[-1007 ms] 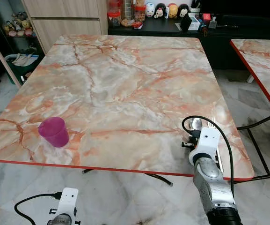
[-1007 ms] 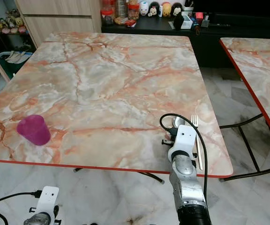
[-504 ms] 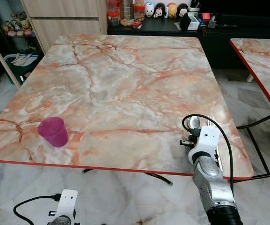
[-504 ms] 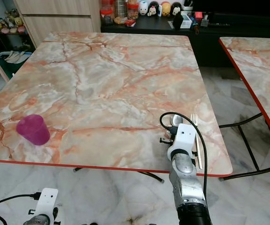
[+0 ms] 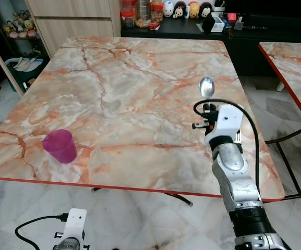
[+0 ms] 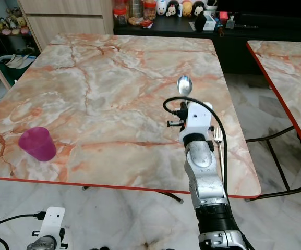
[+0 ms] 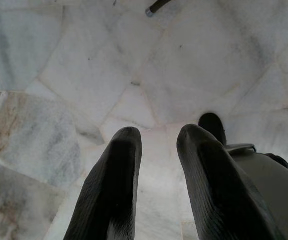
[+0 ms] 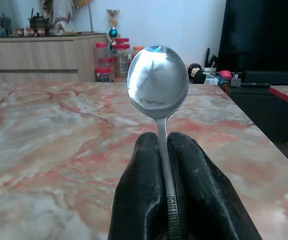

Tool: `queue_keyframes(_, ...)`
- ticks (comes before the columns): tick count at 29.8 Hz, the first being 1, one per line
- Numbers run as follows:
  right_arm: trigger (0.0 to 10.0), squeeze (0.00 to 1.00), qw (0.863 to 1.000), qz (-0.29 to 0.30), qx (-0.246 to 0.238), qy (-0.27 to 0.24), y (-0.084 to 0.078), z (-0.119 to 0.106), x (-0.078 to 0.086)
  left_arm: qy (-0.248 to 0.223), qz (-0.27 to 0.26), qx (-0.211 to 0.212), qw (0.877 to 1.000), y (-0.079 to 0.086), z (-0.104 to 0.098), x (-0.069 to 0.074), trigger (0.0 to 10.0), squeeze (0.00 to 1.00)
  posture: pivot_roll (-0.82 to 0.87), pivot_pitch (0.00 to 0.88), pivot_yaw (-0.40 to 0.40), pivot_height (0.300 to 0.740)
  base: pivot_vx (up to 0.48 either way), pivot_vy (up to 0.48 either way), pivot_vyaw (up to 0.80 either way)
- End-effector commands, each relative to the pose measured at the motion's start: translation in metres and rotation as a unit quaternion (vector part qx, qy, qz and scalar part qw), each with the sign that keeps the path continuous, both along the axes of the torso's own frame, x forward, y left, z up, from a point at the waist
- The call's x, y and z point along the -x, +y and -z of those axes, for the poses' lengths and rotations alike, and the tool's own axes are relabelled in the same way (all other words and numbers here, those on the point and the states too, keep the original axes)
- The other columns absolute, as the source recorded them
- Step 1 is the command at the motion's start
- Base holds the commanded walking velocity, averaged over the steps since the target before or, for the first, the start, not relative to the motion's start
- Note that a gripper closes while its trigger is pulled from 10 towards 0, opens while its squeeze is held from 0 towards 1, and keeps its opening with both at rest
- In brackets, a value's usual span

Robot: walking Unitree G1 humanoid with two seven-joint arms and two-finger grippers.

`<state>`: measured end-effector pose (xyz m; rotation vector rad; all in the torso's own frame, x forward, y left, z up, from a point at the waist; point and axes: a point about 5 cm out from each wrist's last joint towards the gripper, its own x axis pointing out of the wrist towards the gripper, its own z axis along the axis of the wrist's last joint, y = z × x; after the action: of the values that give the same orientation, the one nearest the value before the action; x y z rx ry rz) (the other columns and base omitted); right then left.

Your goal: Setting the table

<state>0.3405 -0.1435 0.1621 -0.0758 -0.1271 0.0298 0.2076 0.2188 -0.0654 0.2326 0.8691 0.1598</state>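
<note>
steel spoon (image 8: 158, 80) stands pinched between right jaws.

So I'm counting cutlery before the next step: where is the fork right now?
The fork lies flat on the table near its right edge, just behind the raised right gripper, which is shut on the spoon.

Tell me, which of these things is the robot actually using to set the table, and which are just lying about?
For the job: spoon clamped in the right gripper; fork and pink cup on the marble table.

Lying about: jars and figurines on the dark sideboard; second table.
</note>
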Motion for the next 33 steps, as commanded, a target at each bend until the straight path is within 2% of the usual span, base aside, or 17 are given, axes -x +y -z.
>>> queue_keyframes(1, 10.0, 0.00, 1.000, -0.001, 0.006, -0.002, -0.0025, -0.0007, -0.0010, 0.009, -0.005, 0.002, 1.000, -0.0027, 0.0033, 0.0045, 10.0, 0.00, -0.01, 0.121, -0.021, 0.740, 0.000, -0.405, 0.00)
queue_keyframes(33, 10.0, 0.00, 1.000, 0.005, 0.012, -0.009, -0.0100, -0.0035, -0.0019, 0.011, -0.008, 0.001, 1.000, -0.0005, 0.0035, 0.0057, 10.0, 0.00, -0.03, 0.127, -0.013, 0.740, 0.000, -0.404, 0.00)
